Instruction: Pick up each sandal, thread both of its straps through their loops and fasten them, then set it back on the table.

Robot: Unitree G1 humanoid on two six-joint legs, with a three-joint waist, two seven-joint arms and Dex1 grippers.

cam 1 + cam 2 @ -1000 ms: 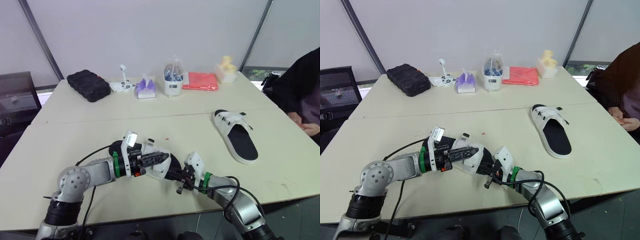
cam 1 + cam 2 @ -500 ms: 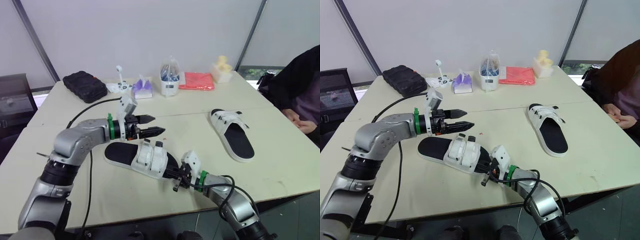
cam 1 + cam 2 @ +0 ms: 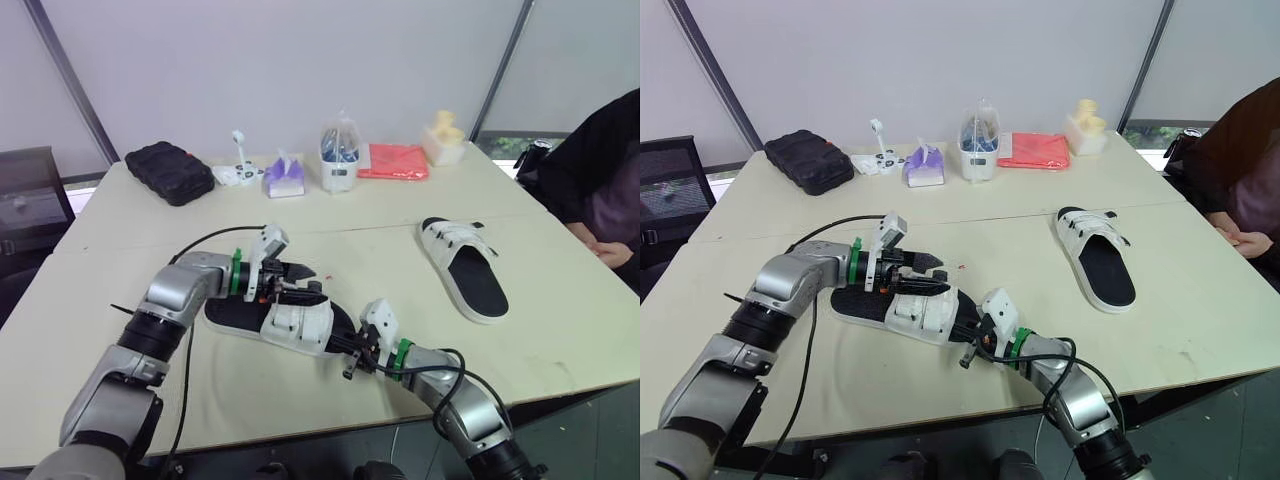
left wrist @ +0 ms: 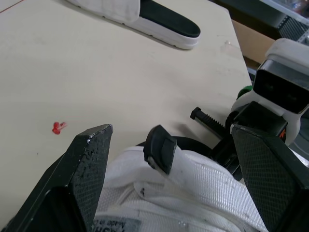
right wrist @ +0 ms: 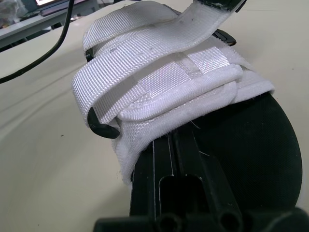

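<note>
One sandal point(image 3: 295, 325), straps point(image 5: 159, 63) perhaps loose

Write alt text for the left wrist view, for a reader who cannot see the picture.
The left hand, wide open, hovers over the white straps of the near sandal, a black-tipped strap end sticking up between its fingers. Beyond lie the right hand, a small red mark on the table and the second sandal.

The left gripper point(image 3: 300, 290) has moved sideways over the near sandal's point(image 3: 292, 327) straps, fingers spread.
</note>
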